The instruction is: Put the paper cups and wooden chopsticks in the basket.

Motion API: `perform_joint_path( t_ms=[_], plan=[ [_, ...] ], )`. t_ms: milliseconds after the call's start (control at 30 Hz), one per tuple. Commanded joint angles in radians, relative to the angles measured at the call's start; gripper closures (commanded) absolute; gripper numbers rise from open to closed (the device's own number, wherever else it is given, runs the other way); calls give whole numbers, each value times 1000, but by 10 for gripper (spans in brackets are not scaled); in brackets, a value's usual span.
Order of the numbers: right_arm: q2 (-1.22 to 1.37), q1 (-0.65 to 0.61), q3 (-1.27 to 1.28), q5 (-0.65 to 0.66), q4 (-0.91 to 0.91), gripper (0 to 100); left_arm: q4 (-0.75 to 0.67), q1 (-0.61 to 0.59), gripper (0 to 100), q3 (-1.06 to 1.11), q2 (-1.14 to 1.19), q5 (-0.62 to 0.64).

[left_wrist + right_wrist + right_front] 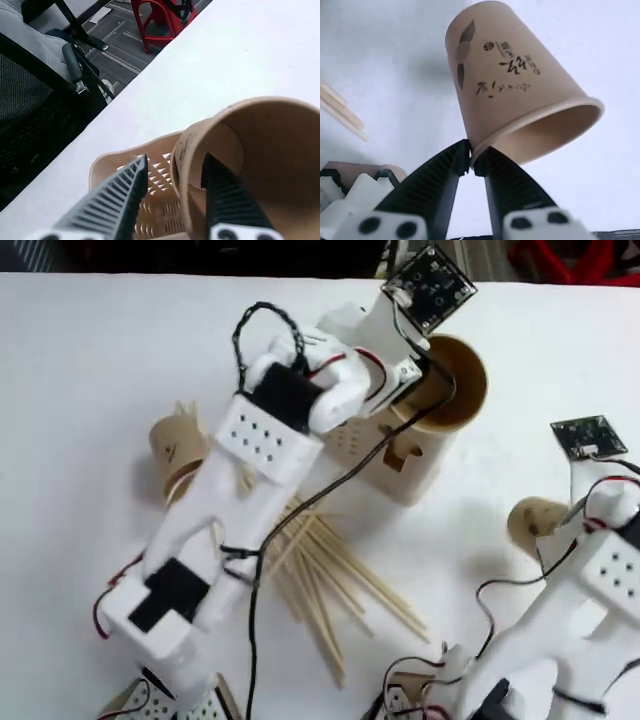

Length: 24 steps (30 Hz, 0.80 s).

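Closest to you, your left gripper (176, 161) straddles the rim of the tilted cup (270, 150). One finger sits inside the mouth and one outside, and they stand apart with a little gap on each side of the wall, so it looks like a loosened hold rather than a pinch. That fits the spot: the cup leans mouth-up over the basket (125, 152), which stands toward the table edge opposite the arm bases, so this cup seems all but delivered. Your right gripper (472, 152) has its fingers drawn narrow, nipping the pinched cup (510, 90) by the lip. That is a sensible grip for carrying a light cup, though you cannot tell from here whether it is off the table. It sits toward the right edge, well apart from the basket. The lying cup (178, 448) rests on its side toward the left edge, beside the left arm. The chopsticks (325, 585) fan out in a loose heap mid-table, nearer the arm bases, untouched. The table (100, 360) is plain white. Past its far edge you see a dark floor (125, 50), a black mesh chair (30, 100) and a red stool (160, 20).
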Motion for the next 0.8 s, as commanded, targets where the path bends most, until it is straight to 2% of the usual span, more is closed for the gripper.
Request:
perform_joint_path(
  t_ms=[0,200,300,533,767],
  plan=[
    [-154,4,-48,11,-7,978,-23,-16,815,-115,15,14],
    [-334,4,-23,3,-53,978,-34,-12,814,-210,27,14],
    [-404,4,5,6,-53,978,-83,-15,814,-216,50,14],
    [-484,5,69,11,-91,978,-121,-18,815,-226,110,14],
    [-539,4,75,5,-191,978,28,-19,815,-221,-61,14]
  ],
)
